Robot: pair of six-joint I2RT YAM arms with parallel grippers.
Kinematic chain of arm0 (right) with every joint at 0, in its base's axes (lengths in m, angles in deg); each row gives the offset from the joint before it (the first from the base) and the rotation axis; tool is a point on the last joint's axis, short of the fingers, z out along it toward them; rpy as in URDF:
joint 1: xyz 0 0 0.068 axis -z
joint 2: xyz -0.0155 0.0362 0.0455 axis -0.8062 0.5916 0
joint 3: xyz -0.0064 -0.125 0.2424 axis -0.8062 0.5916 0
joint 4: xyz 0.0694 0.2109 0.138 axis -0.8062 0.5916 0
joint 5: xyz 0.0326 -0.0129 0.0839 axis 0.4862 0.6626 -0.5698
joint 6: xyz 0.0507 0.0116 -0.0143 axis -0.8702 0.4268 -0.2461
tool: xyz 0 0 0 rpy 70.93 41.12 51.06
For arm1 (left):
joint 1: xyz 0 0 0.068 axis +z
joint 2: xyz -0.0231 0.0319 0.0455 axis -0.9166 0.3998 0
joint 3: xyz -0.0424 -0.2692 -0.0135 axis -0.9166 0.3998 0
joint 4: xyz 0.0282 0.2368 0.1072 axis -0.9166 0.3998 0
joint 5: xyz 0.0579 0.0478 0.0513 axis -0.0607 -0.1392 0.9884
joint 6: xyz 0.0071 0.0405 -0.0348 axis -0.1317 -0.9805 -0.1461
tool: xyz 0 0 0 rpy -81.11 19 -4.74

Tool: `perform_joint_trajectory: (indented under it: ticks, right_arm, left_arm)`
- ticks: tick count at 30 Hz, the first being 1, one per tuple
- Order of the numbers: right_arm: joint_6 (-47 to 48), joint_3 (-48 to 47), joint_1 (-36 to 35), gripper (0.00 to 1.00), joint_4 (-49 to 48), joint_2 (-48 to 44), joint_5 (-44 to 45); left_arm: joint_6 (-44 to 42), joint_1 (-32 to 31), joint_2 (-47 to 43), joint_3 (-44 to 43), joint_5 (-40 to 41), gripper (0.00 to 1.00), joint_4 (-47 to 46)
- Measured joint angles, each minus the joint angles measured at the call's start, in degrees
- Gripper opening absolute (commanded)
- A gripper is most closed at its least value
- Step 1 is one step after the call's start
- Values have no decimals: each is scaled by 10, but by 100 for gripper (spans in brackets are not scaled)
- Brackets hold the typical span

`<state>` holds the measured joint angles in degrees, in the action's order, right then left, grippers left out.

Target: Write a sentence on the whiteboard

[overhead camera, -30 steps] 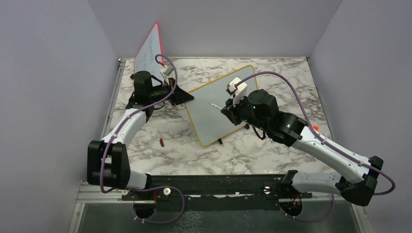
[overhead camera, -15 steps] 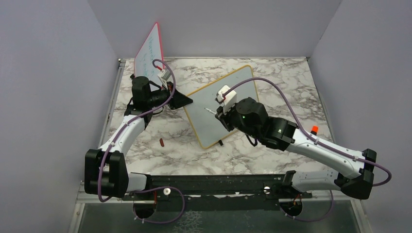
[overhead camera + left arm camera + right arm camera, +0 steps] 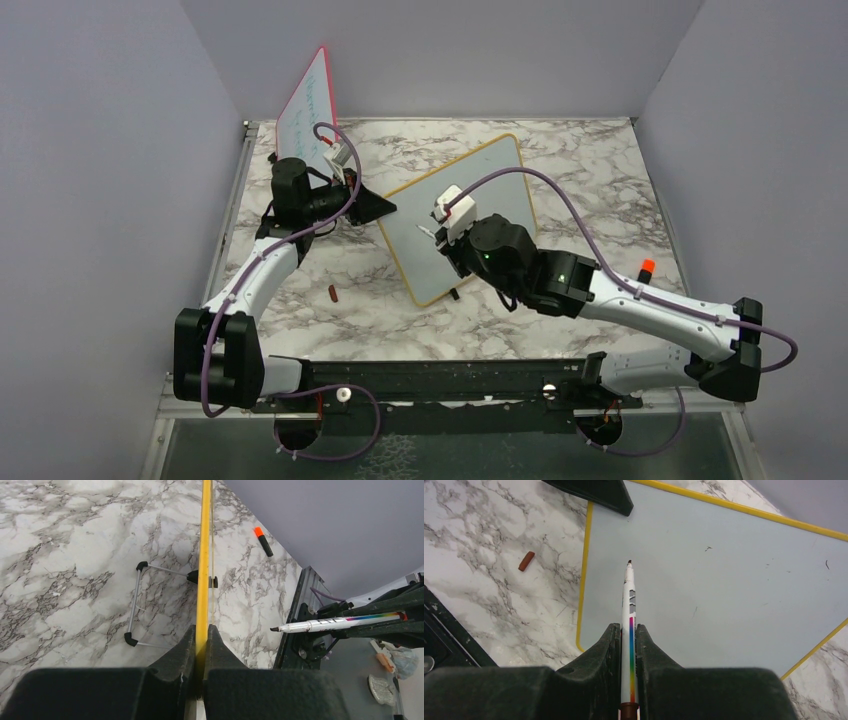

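The whiteboard (image 3: 500, 175), white with a yellow frame, stands tilted in the middle of the marble table. My left gripper (image 3: 385, 208) is shut on its left edge; in the left wrist view the yellow frame (image 3: 204, 555) runs straight out from between the jaws (image 3: 202, 630). My right gripper (image 3: 445, 240) is shut on a white marker (image 3: 629, 595) with a rainbow stripe. The marker's dark tip points at the board's face (image 3: 734, 580) near its left end. No sentence shows there, only a few small dark specks. The marker (image 3: 340, 623) also shows from the side.
A red-framed board (image 3: 310, 100) with faint writing leans at the back left. A small dark red cap (image 3: 332, 293) lies on the table left of the whiteboard. An orange-capped marker (image 3: 647, 266) lies at the right. The board's wire stand (image 3: 135, 605) sits behind it.
My right arm has moved a little left across the board with the marker, toward its left end. The left gripper shifted slightly early on and now holds still.
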<state>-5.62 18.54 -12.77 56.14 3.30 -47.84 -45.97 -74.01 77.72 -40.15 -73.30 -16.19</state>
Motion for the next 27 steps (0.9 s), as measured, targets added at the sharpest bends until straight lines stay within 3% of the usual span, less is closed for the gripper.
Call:
perform_joint_trajectory:
  ticks: [27]
  right_arm:
    - [-2, -30, -66, 1, -44, 93, 121]
  left_arm:
    - [-4, 0, 1, 0, 3, 0, 0]
